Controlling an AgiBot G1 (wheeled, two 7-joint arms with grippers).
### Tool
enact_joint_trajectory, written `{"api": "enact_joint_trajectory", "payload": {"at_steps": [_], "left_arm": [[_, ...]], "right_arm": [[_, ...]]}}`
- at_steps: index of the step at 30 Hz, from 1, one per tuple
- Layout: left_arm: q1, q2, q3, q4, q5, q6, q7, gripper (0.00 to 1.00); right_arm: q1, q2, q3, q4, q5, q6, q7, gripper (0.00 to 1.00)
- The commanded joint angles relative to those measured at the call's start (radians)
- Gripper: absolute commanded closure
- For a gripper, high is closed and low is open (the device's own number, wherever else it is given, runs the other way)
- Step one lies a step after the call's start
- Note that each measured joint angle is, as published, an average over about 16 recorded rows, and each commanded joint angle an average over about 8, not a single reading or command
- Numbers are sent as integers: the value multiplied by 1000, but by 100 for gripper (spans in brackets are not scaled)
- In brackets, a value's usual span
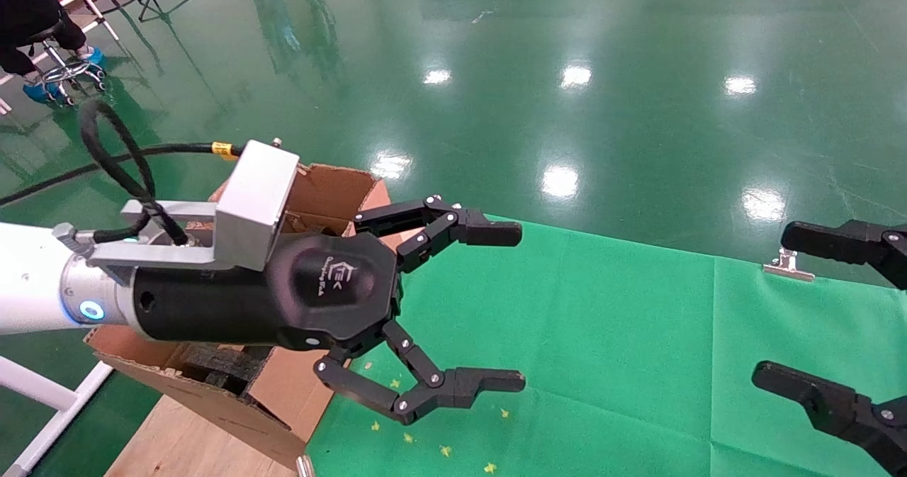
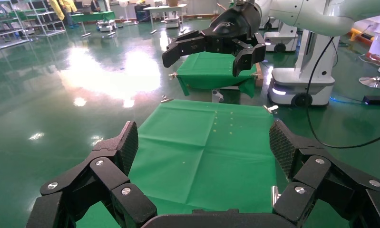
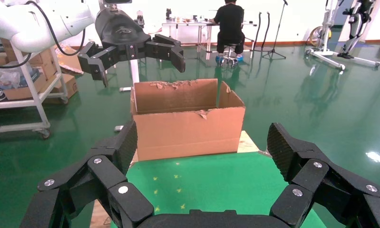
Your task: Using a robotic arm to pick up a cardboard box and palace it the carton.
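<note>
The carton [image 1: 212, 400] stands at the left end of the green cloth [image 1: 602, 321], with ragged flaps and black foam [image 1: 220, 367] inside. It also shows in the right wrist view [image 3: 188, 128]. The small cardboard box is not in view in any frame. My left gripper [image 1: 521, 307], on the white arm with the blue ring, hangs open and empty above the cloth beside the carton; its own view [image 2: 203, 137] shows only bare cloth between the fingers. My right gripper [image 1: 769, 305] is open and empty at the cloth's right end, facing the carton [image 3: 202, 137].
A wooden board [image 1: 177, 449] lies under the carton. A metal clip [image 1: 788, 266] holds the cloth's far edge. Glossy green floor surrounds the table. A person sits on a stool [image 1: 42, 30] at far left. Another robot's base [image 2: 299, 85] stands beyond the cloth.
</note>
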Motion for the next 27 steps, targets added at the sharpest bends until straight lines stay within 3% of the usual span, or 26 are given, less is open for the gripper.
{"api": "enact_joint_trajectory", "payload": {"at_steps": [1,27], "left_arm": [[0,0,0,0,0,0,0,0],[0,0,0,0,0,0,0,0]], "right_arm": [[0,0,0,0,0,0,0,0],[0,0,0,0,0,0,0,0]]}}
